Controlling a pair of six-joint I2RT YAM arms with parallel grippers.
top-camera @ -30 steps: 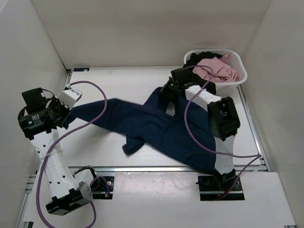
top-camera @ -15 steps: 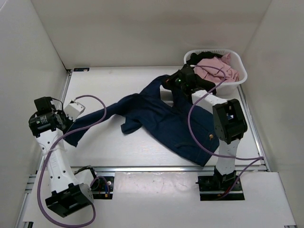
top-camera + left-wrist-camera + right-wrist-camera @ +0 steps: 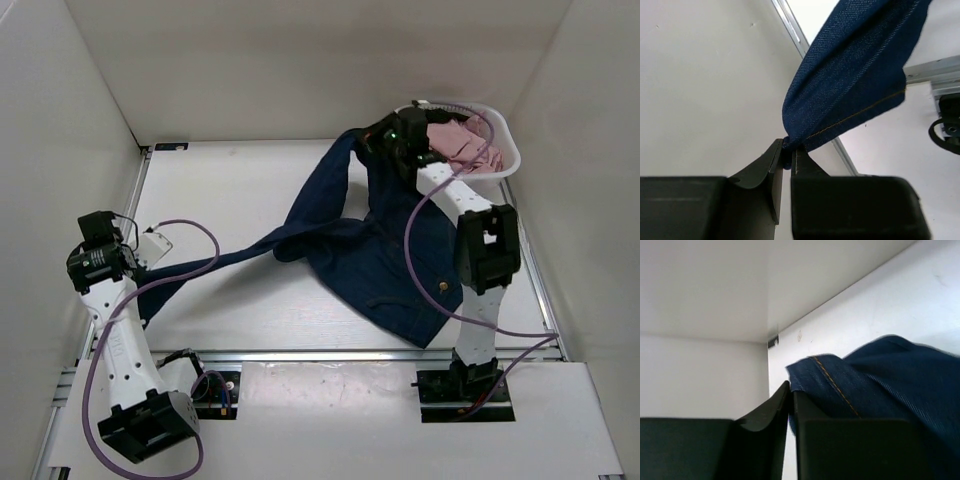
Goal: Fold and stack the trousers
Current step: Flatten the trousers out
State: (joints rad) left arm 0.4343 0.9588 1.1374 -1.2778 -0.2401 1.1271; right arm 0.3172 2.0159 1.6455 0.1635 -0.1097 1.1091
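Left gripper [image 3: 786, 156]: clamped tight on a leg end of dark navy denim trousers [image 3: 370, 260], near left edge of white surface [image 3: 230, 190]. Right gripper [image 3: 791, 390]: pinching another stitched edge, raised beside white plastic laundry basket [image 3: 508, 135]. Between them, cloth stretched, middle heaped on surface.

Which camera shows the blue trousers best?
The top camera: it shows nearly the whole blue trousers, stretched out. The left wrist camera shows only a leg end pinched in the left gripper; the right wrist camera shows only a stitched edge held by the right gripper.
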